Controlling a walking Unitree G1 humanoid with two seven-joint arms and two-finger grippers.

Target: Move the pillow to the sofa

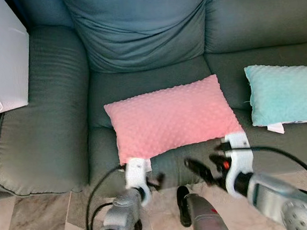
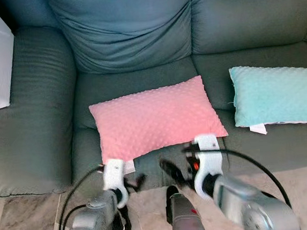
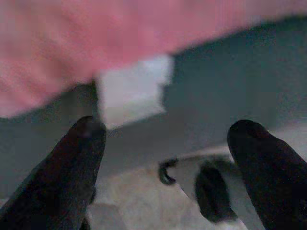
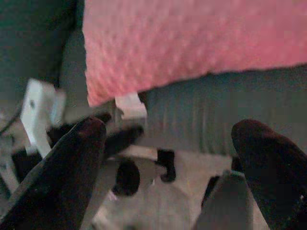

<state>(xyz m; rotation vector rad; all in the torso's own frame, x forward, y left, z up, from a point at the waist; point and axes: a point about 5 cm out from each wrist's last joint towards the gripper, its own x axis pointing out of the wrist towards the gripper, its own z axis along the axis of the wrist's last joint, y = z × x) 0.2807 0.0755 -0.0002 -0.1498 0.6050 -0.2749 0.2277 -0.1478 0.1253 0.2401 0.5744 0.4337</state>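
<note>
Your left gripper point(image 1: 155, 180) and right gripper point(image 1: 200, 170) hang low in front of the sofa's point(image 1: 47, 129) front edge, over the marble floor point(image 1: 34, 222), each with its two black fingers spread apart and grasping nothing. You can see the pink pillow point(image 1: 172, 117) lying flat on the seat cushion, just beyond both grippers, with its white tag point(image 3: 132, 91) hanging off the near edge close to the left gripper's fingers. Off to your right, a teal pillow point(image 1: 286, 93) rests on the next seat, apart from the pink one.
</note>
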